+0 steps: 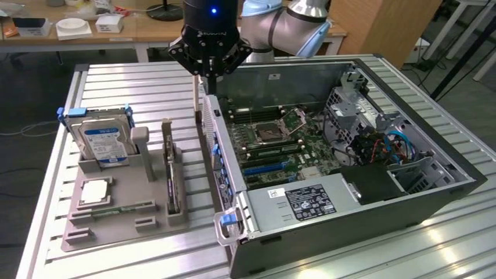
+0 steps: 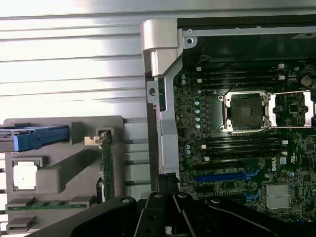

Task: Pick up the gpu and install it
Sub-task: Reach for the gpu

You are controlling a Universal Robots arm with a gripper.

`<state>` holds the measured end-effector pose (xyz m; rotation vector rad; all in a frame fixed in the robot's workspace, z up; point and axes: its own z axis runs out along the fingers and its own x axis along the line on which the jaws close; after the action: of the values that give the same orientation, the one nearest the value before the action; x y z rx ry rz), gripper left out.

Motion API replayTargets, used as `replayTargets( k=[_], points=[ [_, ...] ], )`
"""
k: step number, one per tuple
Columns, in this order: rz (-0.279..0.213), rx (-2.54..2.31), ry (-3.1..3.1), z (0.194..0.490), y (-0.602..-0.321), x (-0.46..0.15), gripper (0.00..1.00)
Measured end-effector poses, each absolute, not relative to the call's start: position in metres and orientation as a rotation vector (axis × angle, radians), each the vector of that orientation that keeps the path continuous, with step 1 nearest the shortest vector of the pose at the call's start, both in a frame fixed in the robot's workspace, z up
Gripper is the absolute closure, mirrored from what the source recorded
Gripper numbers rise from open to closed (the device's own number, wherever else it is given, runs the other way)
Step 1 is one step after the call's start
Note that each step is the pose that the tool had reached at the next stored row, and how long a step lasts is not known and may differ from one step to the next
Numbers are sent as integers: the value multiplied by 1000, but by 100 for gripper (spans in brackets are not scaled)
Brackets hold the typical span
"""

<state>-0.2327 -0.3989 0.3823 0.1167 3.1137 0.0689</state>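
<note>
Hovering with the hand (image 1: 208,80) pressed together and pinching nothing, just above the upper end of the case (image 1: 215,125) wall in the exterior view. Leaving the gpu (image 1: 172,186) untouched: it is standing on its long edge in the grey rack (image 1: 116,229), at about 7 o'clock from the hand and well apart from it, between the drive (image 1: 104,142) and the case.

Judging this as the reach for the card. Calling for spreading wide before descending, squaring up across the thin top edge, and centring along its length to avoid tipping. Calling also for pinching bare card rather than its parts. Probably needing a straight upward pull, given the snug-looking rack groove.

Dealing with a slim, stiff, dark slab with hard faces, likely slippery. Working around a matte moulded rack with blocky posts, on a ribbed, shiny metal worktop (image 1: 132,81). Facing a sheet-steel case with folded rims, holding a crowded green board (image 1: 271,145) with a blue plastic slot (image 1: 268,168) at 5 o'clock from the hand.
</note>
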Motion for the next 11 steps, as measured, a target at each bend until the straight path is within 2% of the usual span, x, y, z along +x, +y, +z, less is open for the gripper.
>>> replayTargets(
  k=[11],
  points=[
    [69,117,3114,379,-399,-252,89]
  ],
)
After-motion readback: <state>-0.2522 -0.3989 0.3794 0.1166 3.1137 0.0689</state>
